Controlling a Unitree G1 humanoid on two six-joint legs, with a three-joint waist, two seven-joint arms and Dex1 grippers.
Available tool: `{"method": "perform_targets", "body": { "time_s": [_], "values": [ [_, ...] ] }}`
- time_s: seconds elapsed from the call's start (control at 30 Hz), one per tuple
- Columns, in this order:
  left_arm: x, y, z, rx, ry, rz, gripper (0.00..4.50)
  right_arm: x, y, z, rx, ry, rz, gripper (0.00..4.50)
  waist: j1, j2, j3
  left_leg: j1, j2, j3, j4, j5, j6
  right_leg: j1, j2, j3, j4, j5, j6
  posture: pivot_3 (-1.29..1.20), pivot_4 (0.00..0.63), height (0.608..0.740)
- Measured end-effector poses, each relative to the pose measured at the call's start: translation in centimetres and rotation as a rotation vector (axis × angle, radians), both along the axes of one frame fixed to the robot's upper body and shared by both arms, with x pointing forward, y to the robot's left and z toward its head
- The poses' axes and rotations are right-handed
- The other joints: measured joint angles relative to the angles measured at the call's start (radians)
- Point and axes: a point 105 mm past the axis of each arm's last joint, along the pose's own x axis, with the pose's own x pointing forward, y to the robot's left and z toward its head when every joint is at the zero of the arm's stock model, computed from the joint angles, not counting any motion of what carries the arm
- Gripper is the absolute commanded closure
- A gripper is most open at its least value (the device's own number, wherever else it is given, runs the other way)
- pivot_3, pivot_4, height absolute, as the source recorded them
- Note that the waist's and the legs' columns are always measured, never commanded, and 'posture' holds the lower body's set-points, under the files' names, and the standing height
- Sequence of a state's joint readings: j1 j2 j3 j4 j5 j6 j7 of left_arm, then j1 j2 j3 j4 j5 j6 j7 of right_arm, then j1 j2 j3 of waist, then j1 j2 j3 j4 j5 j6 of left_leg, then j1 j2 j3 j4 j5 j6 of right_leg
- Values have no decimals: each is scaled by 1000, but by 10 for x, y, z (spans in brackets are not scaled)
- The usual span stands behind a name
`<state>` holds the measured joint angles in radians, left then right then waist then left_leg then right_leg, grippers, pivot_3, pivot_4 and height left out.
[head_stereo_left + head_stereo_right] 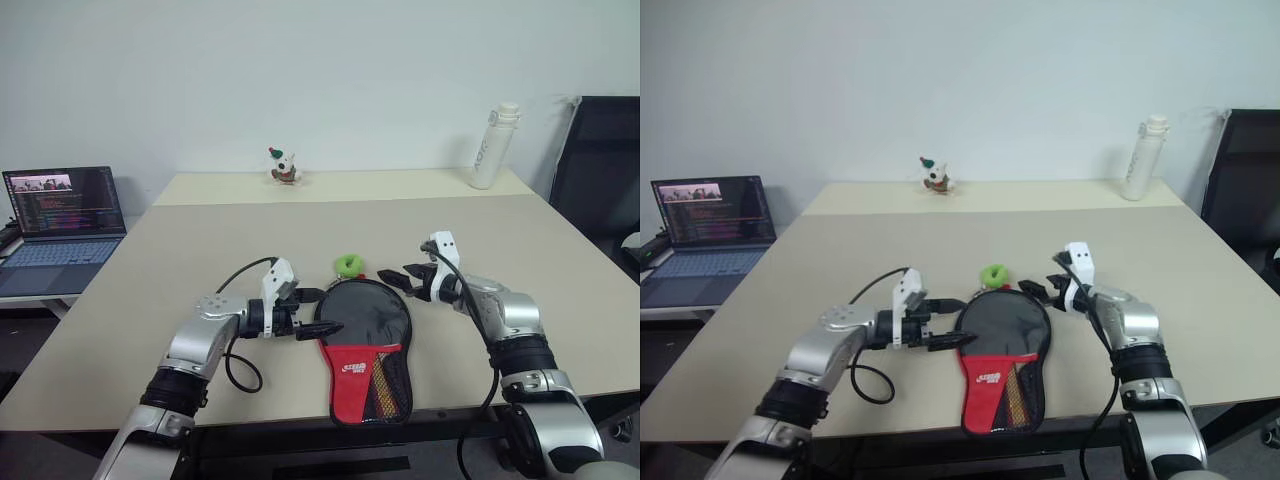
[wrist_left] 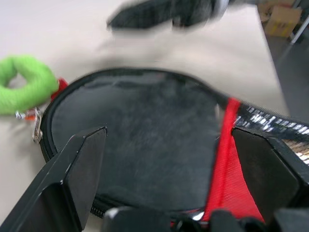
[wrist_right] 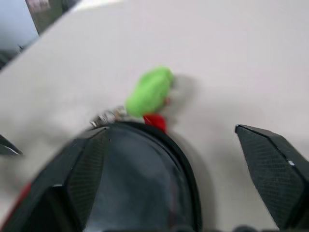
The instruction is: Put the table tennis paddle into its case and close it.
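The case lies flat near the table's front edge, its round black end away from me and its red-and-black mesh end with a white logo towards me. A green tag sits at its far rim. The table tennis paddle is hidden. My left gripper is open at the case's left edge, and in the left wrist view its fingers stand either side of the black fabric. Just off the case's far right rim, my right gripper hovers open and empty, close to the green tag.
An open laptop sits on a side desk to the left. At the table's far edge stand a small toy figure and a white bottle. A black chair is at the right. The beige table spreads wide around the case.
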<state>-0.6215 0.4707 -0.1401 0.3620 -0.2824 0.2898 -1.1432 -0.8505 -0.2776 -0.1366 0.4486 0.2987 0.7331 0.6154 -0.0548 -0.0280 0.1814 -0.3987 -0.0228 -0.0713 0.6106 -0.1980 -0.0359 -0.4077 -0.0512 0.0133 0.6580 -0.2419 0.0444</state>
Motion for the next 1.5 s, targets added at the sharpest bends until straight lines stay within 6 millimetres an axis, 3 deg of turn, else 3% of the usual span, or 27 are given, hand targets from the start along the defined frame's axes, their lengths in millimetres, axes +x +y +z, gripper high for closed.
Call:
{"method": "perform_targets", "body": {
  "time_s": [0.23,0.47,0.67,0.87,1.0,1.17,1.27,1.47,1.5],
  "values": [
    [6,-3,-18,28,-13,4,0,21,22,25,74,8,-14,26,-2,0,0,0,0,1,0,0,0,-1,0,0,0,1,-2,0,150,740],
    [6,-2,-21,45,-34,0,0,40,54,-1,50,111,-100,26,-2,0,0,-1,0,1,0,0,0,-1,0,0,1,2,-4,0,150,740],
    [4,-1,-24,46,-31,6,0,40,76,-25,17,139,-163,26,-2,0,0,-1,0,0,-1,0,0,-1,0,0,1,3,-4,0,150,740],
    [2,-1,-25,49,-38,23,0,38,95,-31,0,119,-198,26,-3,1,0,0,0,0,-1,0,0,-1,0,0,2,2,-4,0,150,740],
    [1,-3,-22,48,-56,34,0,37,109,-23,-23,75,-202,26,-3,1,0,0,0,-1,-1,0,0,-1,0,0,2,2,-4,0,150,740],
    [-2,-1,-26,50,-44,53,0,39,109,-20,-44,46,-215,26,-3,1,0,-1,0,-1,-1,0,0,-1,0,0,2,2,-4,0,150,740],
    [-1,-1,-26,50,-46,56,0,39,108,-21,-72,37,-216,584,-3,1,0,0,0,0,-1,0,0,-1,0,0,2,2,-4,0,150,740],
    [-1,-2,-26,50,-51,61,0,39,107,-22,-115,18,-208,2776,-3,1,0,0,0,0,-1,0,0,-1,0,0,2,2,-4,0,150,740],
    [-1,-2,-26,50,-51,60,0,39,108,-22,-113,19,-205,2776,-3,1,0,0,0,0,-1,0,0,-1,0,0,2,2,-4,0,150,740]
  ]
}}
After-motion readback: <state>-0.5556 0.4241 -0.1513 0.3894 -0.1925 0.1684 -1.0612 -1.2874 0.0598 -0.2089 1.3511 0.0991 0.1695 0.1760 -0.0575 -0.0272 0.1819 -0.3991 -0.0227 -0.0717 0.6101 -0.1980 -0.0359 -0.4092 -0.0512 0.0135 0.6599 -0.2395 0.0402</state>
